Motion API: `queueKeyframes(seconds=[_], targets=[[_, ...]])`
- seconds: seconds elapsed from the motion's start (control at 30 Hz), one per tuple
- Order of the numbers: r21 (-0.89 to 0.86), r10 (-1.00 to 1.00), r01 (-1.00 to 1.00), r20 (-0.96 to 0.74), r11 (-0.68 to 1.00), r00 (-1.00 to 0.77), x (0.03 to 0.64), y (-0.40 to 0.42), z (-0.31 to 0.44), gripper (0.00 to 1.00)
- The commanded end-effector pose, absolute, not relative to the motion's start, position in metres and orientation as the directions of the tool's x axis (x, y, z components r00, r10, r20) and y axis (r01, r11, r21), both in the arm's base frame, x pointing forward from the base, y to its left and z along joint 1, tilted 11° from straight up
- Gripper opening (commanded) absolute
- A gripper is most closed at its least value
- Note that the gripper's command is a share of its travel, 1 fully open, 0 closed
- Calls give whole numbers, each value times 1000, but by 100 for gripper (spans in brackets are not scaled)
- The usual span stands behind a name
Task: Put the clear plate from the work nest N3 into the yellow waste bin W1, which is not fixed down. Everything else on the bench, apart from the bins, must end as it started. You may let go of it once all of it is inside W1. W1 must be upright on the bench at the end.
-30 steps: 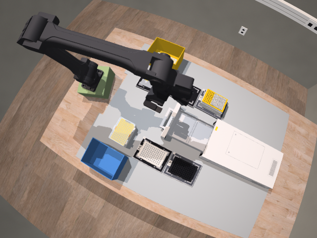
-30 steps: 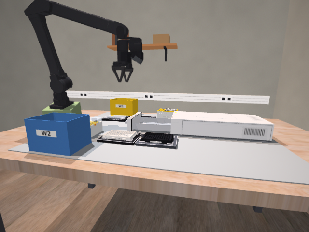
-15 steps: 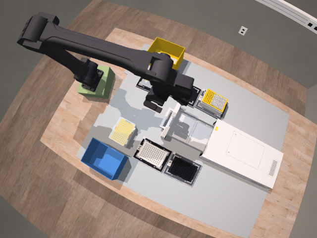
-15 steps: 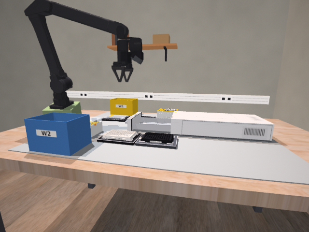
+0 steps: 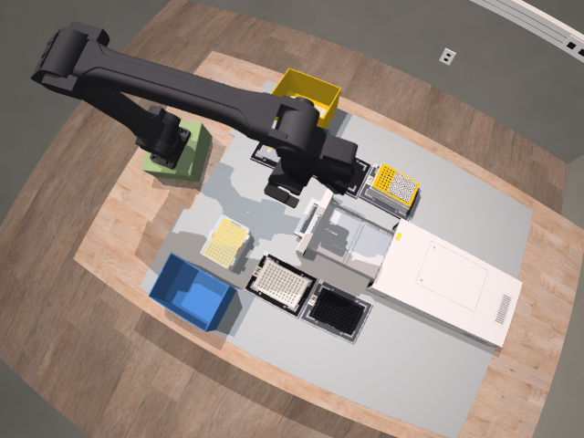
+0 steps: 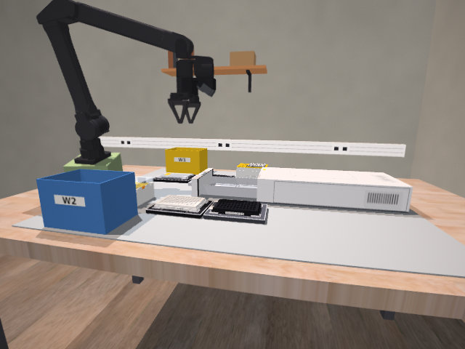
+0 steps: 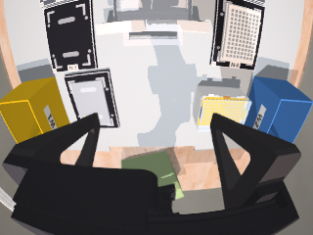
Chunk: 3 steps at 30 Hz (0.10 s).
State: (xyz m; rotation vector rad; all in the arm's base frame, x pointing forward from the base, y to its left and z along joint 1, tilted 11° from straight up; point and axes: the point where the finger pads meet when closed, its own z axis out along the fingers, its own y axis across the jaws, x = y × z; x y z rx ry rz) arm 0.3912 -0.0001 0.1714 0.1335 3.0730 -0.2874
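Note:
My gripper (image 5: 282,192) (image 6: 184,118) (image 7: 155,118) is open and empty. It hangs high above the bench, between the yellow bin and the white machine's drawer. The yellow waste bin W1 (image 5: 283,83) (image 6: 195,160) (image 7: 26,116) stands upright at the back edge of the grey mat. A clear, greyish plate (image 7: 92,94) (image 6: 174,176) lies in the black nest right beside the bin; in the top view the arm covers most of it. A pale edge shows inside the bin next to the arm; I cannot tell what it is.
The blue bin W2 (image 5: 192,292) (image 6: 86,198) stands front left. There are also a yellow tip box (image 5: 226,240), a white plate (image 5: 280,283), a black plate (image 5: 337,311), a yellow checkered plate (image 5: 393,183) and an empty black nest (image 7: 68,33). The white machine (image 5: 448,277) has its drawer (image 5: 349,235) open.

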Motion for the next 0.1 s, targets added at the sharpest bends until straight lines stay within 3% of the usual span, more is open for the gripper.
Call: queueKeyframes(seconds=[0.0,0.07], targets=[[-176,68,83,-94,981,-993,401,2,186,100],[-176,68,83,-94,981,-993,401,2,186,100]])
